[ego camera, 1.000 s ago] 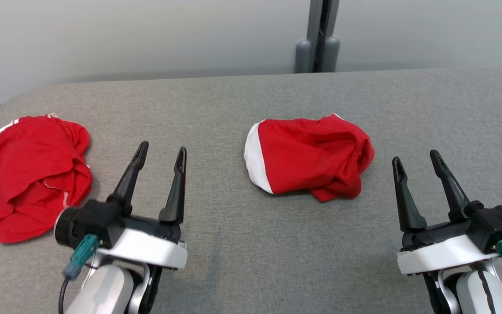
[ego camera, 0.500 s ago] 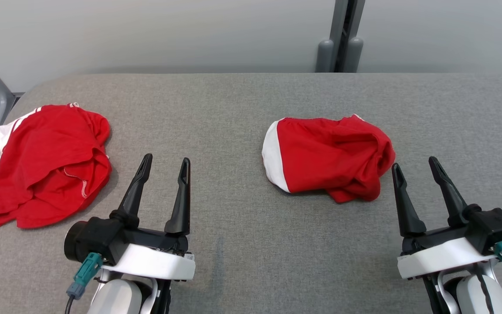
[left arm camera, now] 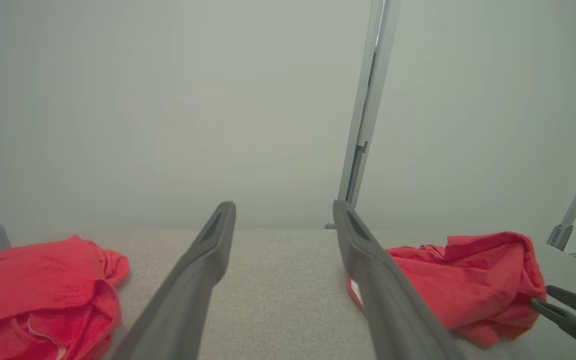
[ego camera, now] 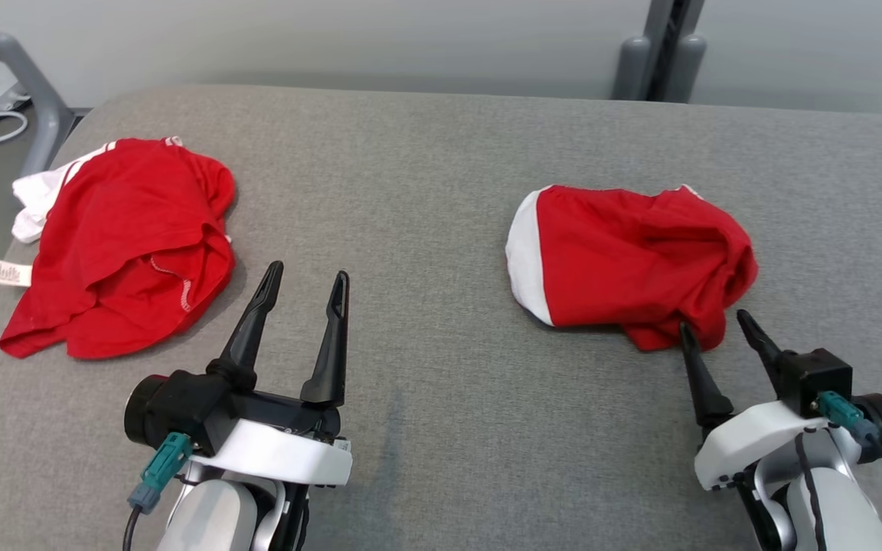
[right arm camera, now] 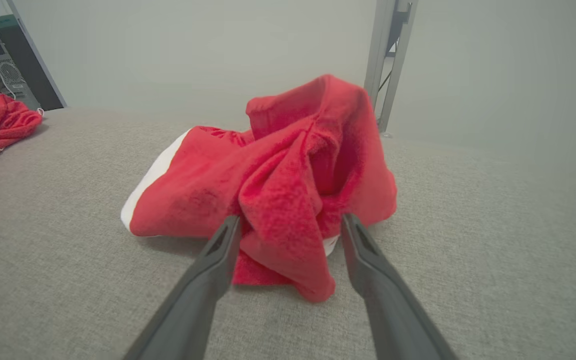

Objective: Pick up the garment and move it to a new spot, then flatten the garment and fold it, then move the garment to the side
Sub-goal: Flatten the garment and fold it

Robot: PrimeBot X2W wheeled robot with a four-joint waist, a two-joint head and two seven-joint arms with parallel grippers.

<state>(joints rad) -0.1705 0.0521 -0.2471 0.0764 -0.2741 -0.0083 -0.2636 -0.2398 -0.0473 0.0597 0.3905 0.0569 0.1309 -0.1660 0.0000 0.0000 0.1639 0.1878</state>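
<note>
The head camera has swung since 1 second ago, so the whole scene sits further right in its view. The right gripper [ego camera: 712, 321] has itself moved: it was well short of the garment [ego camera: 632, 260] and now points nearly level at the garment's near right end, its wrist rolled over. In the right wrist view its 2 fingers [right arm camera: 218, 260] stand apart on either side of a drooping red fold, not clamped on it.

The left gripper [ego camera: 309, 269] hovers as before over the counter [ego camera: 426, 191], fingers apart and holding nothing.

The garment, red with a white band, lies crumpled right of the counter's middle. A second red garment [ego camera: 127, 245] lies at the left edge; its white label [ego camera: 11, 272] carries print too small to read.
</note>
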